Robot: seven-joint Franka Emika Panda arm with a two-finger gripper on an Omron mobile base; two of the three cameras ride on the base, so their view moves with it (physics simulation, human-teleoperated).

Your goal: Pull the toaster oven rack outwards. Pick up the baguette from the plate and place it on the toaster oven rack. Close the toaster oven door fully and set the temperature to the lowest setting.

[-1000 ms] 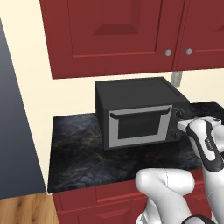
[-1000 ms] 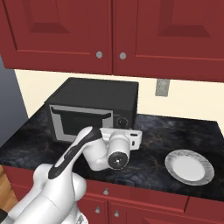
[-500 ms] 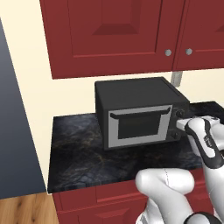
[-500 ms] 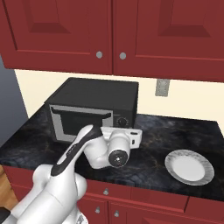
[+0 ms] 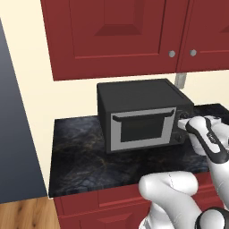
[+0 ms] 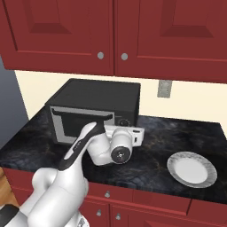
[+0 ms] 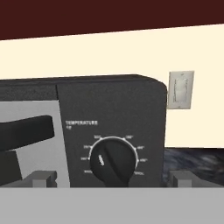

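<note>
Matte-black boxy toaster oven (image 5: 143,117) stands on the dark marbled stone desk (image 5: 80,156), back against the cream wall, under dark red wooden wall cabinets (image 5: 116,36). Silver-grey toaster oven door (image 5: 142,129) with dark glass window and dark handle bar along its top edge is shut, flat against the oven front. Rack and baguette cannot be seen, so their place cannot be told.

Narrow black control panel sits at the oven's right side. In the hand view, a round black temperature knob (image 7: 112,162) with a white pointer mark fills the lower centre; the mark points up and slightly left, inside a white arc of tick labels too small to read. The word "TEMPERATURE" is printed above the arc. Part of the dark door handle (image 7: 26,130) shows at the left of that view.

White two-finger hand (image 7: 112,179) is held level right in front of the control panel, facing the knob. Fingers (image 7: 41,178) stand wide apart, one on each side of the knob, gripping nothing; whether they touch the panel cannot be told.

Round white plate with a grey patterned rim (image 6: 192,169) lies on the desk well to the right of the oven, nothing on it. Beige wall switch plate (image 6: 164,88) sits on the wall right of the oven.
</note>
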